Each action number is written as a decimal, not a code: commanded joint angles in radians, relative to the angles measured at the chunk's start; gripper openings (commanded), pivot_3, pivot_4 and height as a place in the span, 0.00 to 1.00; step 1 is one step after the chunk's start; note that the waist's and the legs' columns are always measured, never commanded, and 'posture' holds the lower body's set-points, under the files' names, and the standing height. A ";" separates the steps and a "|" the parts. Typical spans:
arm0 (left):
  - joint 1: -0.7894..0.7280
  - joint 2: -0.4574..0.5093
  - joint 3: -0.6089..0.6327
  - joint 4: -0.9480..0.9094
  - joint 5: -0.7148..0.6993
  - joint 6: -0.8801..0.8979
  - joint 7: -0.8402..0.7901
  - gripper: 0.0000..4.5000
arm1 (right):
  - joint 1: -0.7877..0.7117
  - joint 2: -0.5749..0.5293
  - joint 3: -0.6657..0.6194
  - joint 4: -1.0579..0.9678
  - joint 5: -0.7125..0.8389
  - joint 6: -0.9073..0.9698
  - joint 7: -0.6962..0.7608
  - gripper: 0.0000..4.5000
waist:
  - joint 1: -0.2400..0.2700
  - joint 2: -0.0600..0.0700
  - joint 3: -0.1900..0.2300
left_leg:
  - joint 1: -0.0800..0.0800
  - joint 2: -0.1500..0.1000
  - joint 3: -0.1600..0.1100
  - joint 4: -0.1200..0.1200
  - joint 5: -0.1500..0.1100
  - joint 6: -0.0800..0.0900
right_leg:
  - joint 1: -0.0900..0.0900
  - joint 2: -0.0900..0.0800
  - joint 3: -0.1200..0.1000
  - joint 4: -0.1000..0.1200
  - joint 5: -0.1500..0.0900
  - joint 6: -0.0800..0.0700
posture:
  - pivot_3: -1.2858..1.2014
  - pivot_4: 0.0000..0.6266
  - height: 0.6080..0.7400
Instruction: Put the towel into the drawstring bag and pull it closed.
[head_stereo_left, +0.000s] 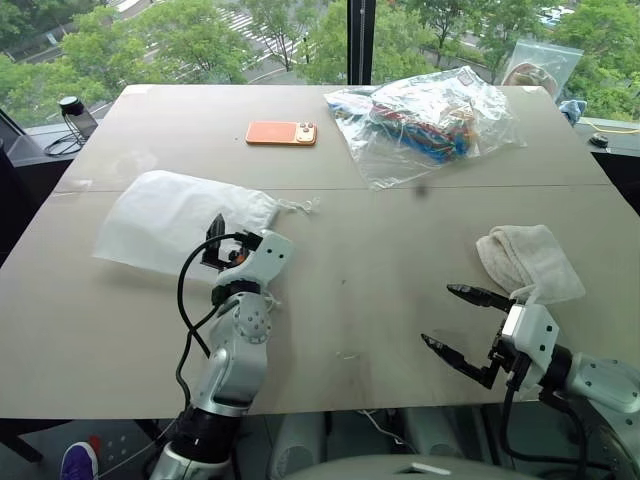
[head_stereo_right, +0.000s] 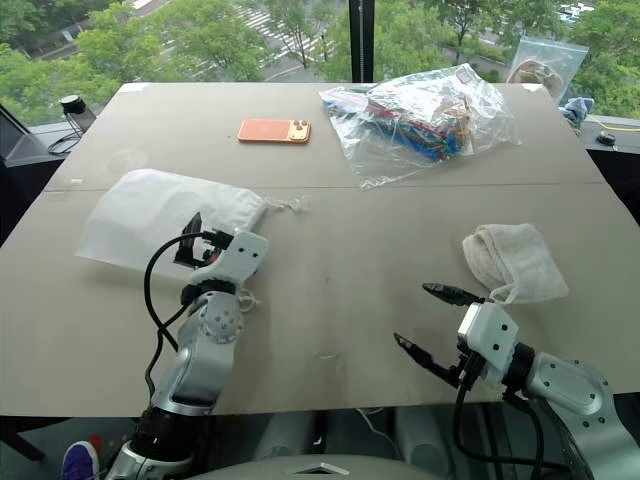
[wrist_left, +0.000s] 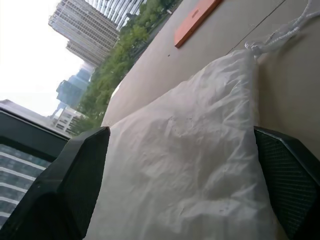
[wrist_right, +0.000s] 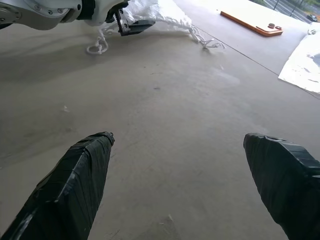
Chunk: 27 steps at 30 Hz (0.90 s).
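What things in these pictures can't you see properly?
- Drawstring bag: the left claw covers its near edge in the eye views; whether the claw touches it is unclear.
- Plastic bag: its colourful contents are too tangled to name.
- Towel: its near corner sits behind the right claw.

I count one towel (head_stereo_left: 528, 262), one drawstring bag (head_stereo_left: 178, 216), one orange phone (head_stereo_left: 281, 133), and perhaps two plastic bags (head_stereo_left: 425, 120).
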 joint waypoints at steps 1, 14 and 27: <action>-0.040 -0.018 0.036 0.043 0.034 0.026 0.025 0.99 | -0.011 0.009 0.011 -0.033 0.003 0.002 -0.015 1.00 | 0.000 0.000 0.000 | 0.000 0.000 0.000 0.000 0.000 0.000 | 0.000 0.000 0.000 0.000 0.000 0.000 | 0.52 0.24 1.00; -0.209 -0.028 0.098 0.275 -0.033 0.003 0.011 0.63 | -0.046 0.036 0.034 -0.031 -0.031 0.014 -0.072 1.00 | -0.003 0.000 0.000 | 0.000 0.000 -0.001 0.000 0.000 0.000 | 0.000 0.000 -0.001 0.001 0.002 -0.002 | 0.52 0.24 1.00; -0.315 0.162 0.467 0.232 -0.925 0.200 -0.852 0.02 | -0.125 0.051 -0.083 -0.062 0.035 0.208 -0.191 1.00 | -0.001 -0.001 0.000 | -0.001 0.000 -0.001 0.002 0.000 0.000 | 0.000 0.000 -0.002 0.002 0.003 -0.004 | 0.52 0.24 1.00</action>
